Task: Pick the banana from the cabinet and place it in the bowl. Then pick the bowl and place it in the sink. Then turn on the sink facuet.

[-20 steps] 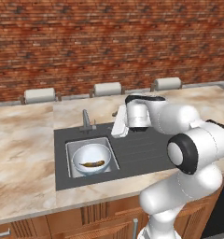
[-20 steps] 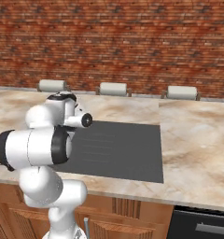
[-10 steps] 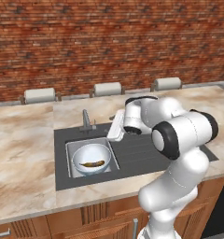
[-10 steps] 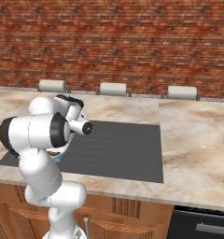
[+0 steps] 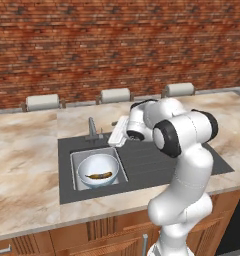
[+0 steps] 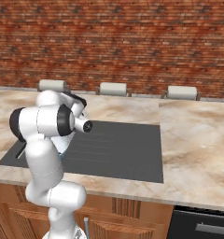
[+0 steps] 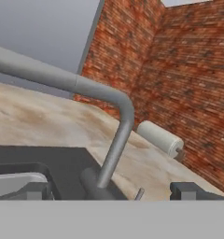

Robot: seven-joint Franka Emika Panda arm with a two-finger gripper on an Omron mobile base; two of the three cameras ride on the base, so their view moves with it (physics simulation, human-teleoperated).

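The white bowl [image 5: 98, 169] sits in the pale sink [image 5: 76, 179], and the brown-mottled banana [image 5: 100, 175] lies inside it. Behind the basin, on the dark surround [image 5: 157, 160], stands the sink facuet [image 5: 92, 129]. My gripper [image 5: 113, 136] hovers just right of the tap, pointing at it, open and empty. In the hand view the tap's spout [image 7: 115, 140] rises close in front between my two fingertips [image 7: 187, 190], and its small lever [image 7: 140, 193] pokes up at the base. The gripper [image 7: 111, 191] touches nothing there. The cabinet is under the counter.
Marble counter [image 5: 27, 150] surrounds the sink. Three pale cylinders [image 5: 115, 95] lie along the foot of the brick wall [image 5: 117, 45]; one [image 7: 159, 137] shows behind the tap in the hand view. My own arm [image 6: 46, 123] blocks the sink in the right base view.
The hand has shifted a little left toward the tap while the elbow rose. The jaws stayed open. Bowl and banana have not moved.
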